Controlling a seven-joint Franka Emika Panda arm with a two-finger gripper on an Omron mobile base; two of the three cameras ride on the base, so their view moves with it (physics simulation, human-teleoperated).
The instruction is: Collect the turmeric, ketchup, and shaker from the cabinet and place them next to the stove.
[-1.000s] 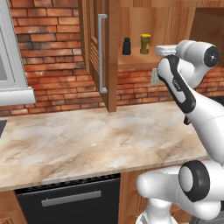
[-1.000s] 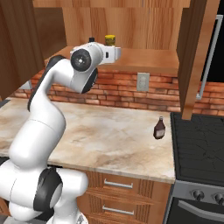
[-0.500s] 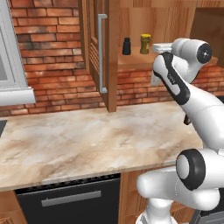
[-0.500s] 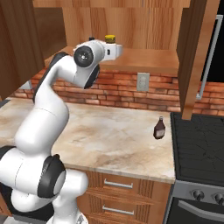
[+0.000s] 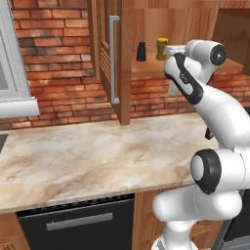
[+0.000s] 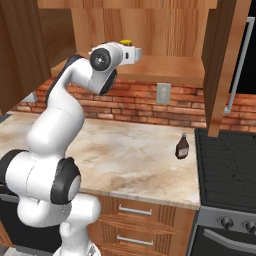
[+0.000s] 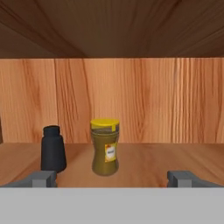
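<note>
The turmeric (image 7: 105, 147), a yellow-capped ochre jar, stands on the cabinet shelf (image 7: 144, 162) straight ahead of my gripper (image 7: 113, 179), a little way back. My gripper is open and its fingertips (image 7: 43, 178) are spread wider than the jar. The black shaker (image 7: 53, 148) stands just left of the turmeric. In the left base view my gripper (image 5: 170, 50) is level with the shelf, right beside the turmeric (image 5: 161, 49) and near the shaker (image 5: 141, 51). The ketchup (image 6: 182, 147) stands on the counter beside the stove (image 6: 230, 170).
The cabinet's slatted door (image 5: 105, 53) with its grey handle (image 5: 114, 58) hangs open to the left of the shelf. A second open door (image 6: 220, 65) hangs above the stove's edge. The marbled counter (image 5: 83, 156) runs below, with a black dishwasher front (image 5: 78, 227) under it.
The hand has moved slightly up and in toward the cabinet shelf, closer to the turmeric. The jaws have stayed open and the jars have not moved.
</note>
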